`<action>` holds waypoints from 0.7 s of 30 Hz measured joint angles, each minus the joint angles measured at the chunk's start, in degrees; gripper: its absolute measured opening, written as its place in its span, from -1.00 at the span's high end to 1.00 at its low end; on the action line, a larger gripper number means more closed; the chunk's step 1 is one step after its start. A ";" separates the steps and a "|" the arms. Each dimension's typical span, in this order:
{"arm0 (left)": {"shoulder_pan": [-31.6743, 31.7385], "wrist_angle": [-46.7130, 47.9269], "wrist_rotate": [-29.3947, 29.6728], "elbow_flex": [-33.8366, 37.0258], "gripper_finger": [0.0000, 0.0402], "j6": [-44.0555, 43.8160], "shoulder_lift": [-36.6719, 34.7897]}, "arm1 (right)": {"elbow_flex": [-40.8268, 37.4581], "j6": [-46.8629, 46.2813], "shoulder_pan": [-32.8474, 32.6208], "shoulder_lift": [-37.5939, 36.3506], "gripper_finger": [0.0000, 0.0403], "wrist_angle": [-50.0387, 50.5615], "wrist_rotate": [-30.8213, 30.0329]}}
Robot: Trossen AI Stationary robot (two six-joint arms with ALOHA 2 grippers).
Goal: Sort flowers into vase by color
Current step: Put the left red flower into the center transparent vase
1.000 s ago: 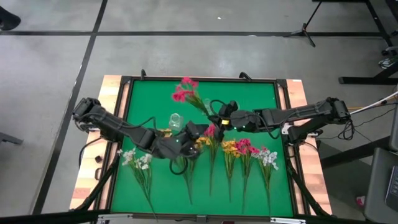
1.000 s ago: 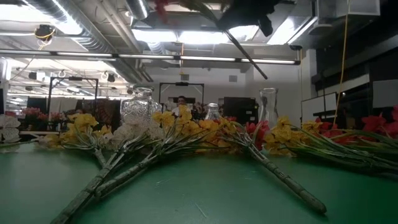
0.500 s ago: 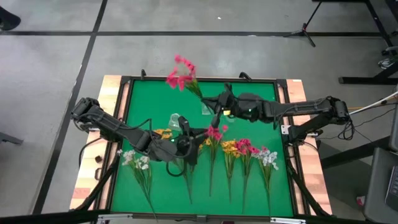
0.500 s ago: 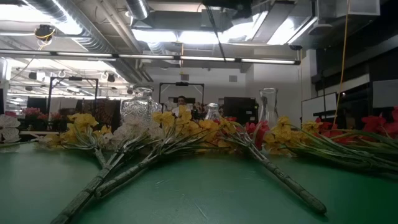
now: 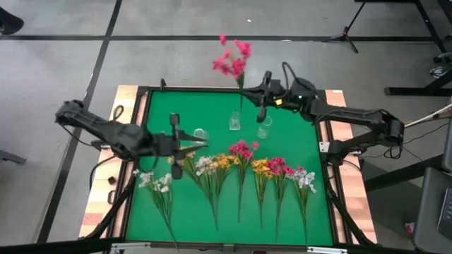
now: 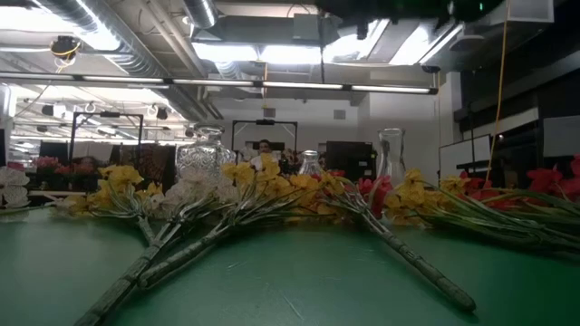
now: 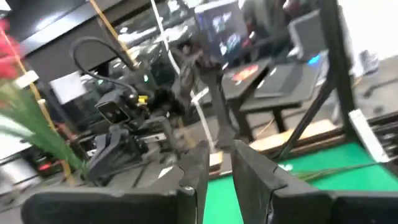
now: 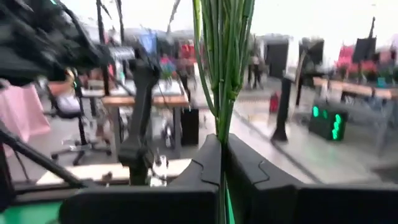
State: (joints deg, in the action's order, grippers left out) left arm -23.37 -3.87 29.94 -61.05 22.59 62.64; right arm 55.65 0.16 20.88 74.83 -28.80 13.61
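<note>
My right gripper (image 5: 247, 93) is high over the table's far side, shut on a magenta-pink sprig (image 5: 233, 60) that stands upright, its blossoms above the fingers. Its bundle of green stems (image 8: 225, 56) rises from the fingers in the right wrist view. My left gripper (image 5: 185, 143) is raised over the left half, near a small glass vase (image 5: 200, 134). It is empty, its fingers (image 7: 194, 169) a narrow gap apart. Several white, yellow and pink sprigs (image 5: 241, 159) lie in a row on the green mat, blossoms toward the far edge. My right gripper pinches the pink sprig's green stem (image 8: 222, 134) between its two fingers, below the blossoms. The fingers lie level, across the stem. The sprig stands upright, lifted clear of the table, and its thin lower end (image 6: 322, 59) hangs below the gripper.
Three glass vases stand at mid-table: a small one (image 5: 200, 134), one (image 5: 234, 121) under the held stem, and one (image 5: 264, 129) to its right. In the low view they rise behind the flower row (image 6: 263, 195). The mat's raised frame (image 5: 145, 113) borders the work area.
My right gripper has risen and gone toward the far edge with the pink sprig, which has swung from slanting to upright. My left gripper has drawn back from the flower row toward the table's left edge.
</note>
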 joint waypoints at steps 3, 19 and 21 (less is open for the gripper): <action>1.22 -8.42 -3.13 6.70 0.68 0.71 -4.80 | -5.55 -1.93 2.65 0.27 0.97 -10.92 1.02; 8.27 -28.20 -3.70 22.77 0.68 0.02 -10.10 | -13.11 -9.21 7.72 14.18 0.97 -35.32 4.61; 8.25 -28.13 -3.72 22.77 0.68 -0.01 -10.10 | -13.11 -11.23 8.24 15.75 0.97 -35.92 5.58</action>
State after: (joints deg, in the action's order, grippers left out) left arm -15.11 -32.00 26.22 -38.28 22.58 52.53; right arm 42.54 -11.06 29.12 90.58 -64.72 19.19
